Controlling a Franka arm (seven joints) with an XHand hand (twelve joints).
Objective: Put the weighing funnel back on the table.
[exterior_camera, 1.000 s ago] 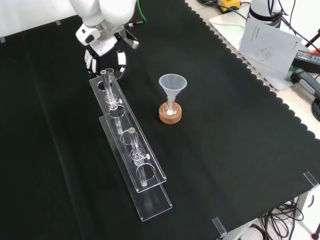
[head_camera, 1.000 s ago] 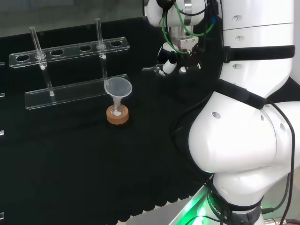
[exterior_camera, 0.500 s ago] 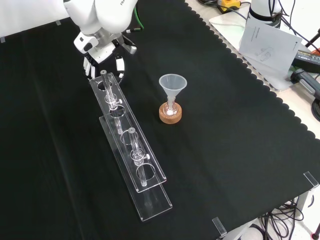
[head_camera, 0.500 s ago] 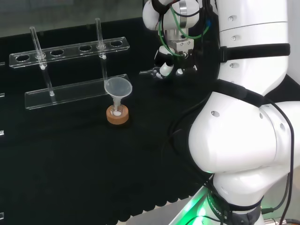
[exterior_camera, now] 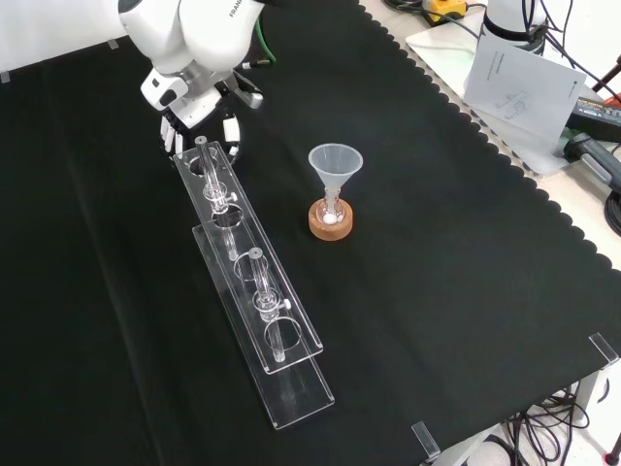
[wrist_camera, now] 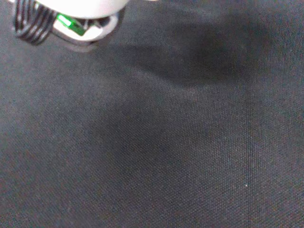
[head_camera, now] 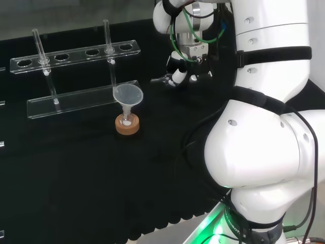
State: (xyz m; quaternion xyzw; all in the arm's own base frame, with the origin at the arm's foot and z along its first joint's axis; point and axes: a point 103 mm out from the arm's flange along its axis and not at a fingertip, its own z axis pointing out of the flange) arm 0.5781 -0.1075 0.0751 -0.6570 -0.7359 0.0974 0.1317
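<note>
My hand point(head_camera: 179, 71) hangs low over the cloth, to the right of the big funnel in the head view. A small pale piece, the weighing funnel point(head_camera: 158, 79), sticks out of it to the left, pinched between curled fingers and thumb. In the front view the hand point(exterior_camera: 199, 107) sits at the far end of the tube rack, with the weighing funnel point(exterior_camera: 250, 97) pointing towards the front, behind the rack's clear end. The wrist view has a blurred white part of the hand point(wrist_camera: 71, 9) over close black cloth point(wrist_camera: 166, 142).
The big funnel point(exterior_camera: 335, 160) stands in a small flask on a cork ring point(exterior_camera: 330, 223). A clear tube rack point(exterior_camera: 252, 282) with two support posts runs from just below the hand towards the front edge. Papers point(exterior_camera: 514, 78) and cables lie beyond the cloth's right edge.
The hand has moved a little left and down in the head view, closer to the rack's end. Its hold on the small piece looks unchanged.
</note>
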